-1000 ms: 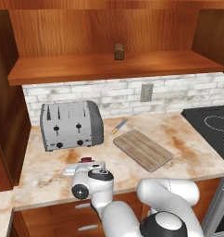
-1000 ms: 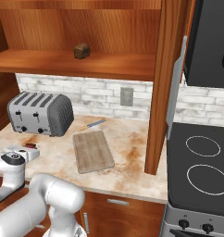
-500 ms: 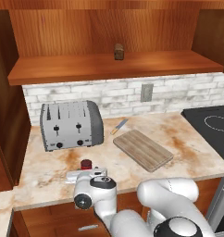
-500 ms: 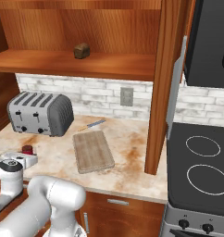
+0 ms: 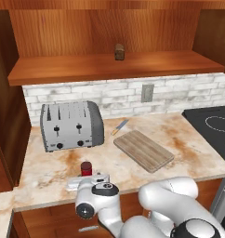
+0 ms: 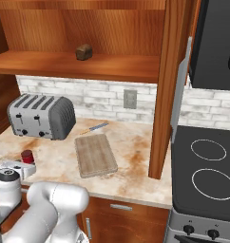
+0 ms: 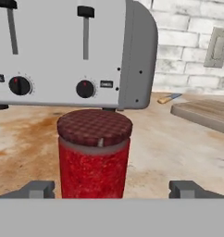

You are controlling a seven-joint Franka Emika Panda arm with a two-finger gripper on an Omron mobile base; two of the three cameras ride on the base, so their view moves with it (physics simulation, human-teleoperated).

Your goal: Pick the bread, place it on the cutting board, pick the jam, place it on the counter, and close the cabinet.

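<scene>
the jam (image 7: 94, 155) stands upright on the counter (image 5: 198, 153), in front of the silver toaster (image 5: 71, 125), near the counter's front edge. the gripper (image 7: 112, 190) sits low at that edge with its jaws spread wide, one finger tip on each side of the jar and clear of its glass, so it grips nothing. the bread (image 6: 83, 51) rests on the shelf of the cabinet (image 6: 167, 85), whose door stands open edge-on beside the stove (image 6: 207, 166). the cutting board (image 6: 95, 154) lies bare on the counter to the right of the toaster, and a small tool, probably a knife (image 5: 120, 126), lies just behind it.
</scene>
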